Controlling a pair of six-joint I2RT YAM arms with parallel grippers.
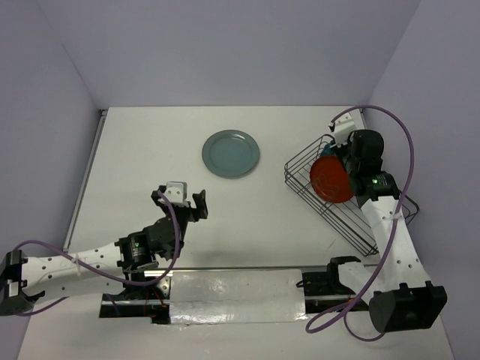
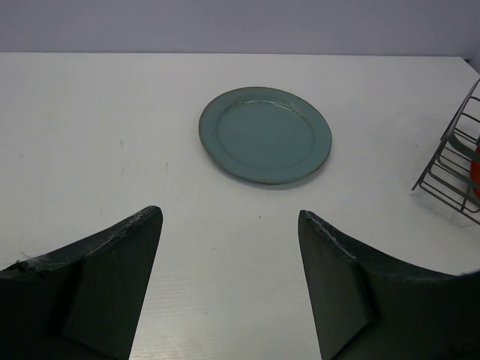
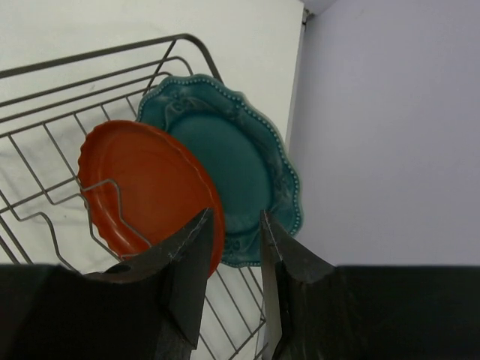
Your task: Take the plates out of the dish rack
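A pale grey-green plate [image 1: 231, 154] [image 2: 265, 133] lies flat on the white table, outside the dish rack [image 1: 352, 225] [image 3: 75, 75]. Two plates stand upright in the rack: a red-orange plate [image 1: 331, 180] [image 3: 142, 187] and, behind it, a dark teal scalloped plate [image 3: 232, 150]. My right gripper [image 3: 234, 217] is over the rack. Its fingers straddle the red-orange plate's rim with a narrow gap between them; the rim lies beside the left finger. My left gripper [image 1: 180, 201] [image 2: 230, 214] is wide open above the bare table, short of the grey-green plate, holding nothing.
The rack sits at the table's right side, close to the lilac right wall [image 3: 390, 127]. Its corner [image 2: 450, 176] shows at the right of the left wrist view. Walls enclose the table on three sides. A silver strip [image 1: 232, 296] runs between the arm bases.
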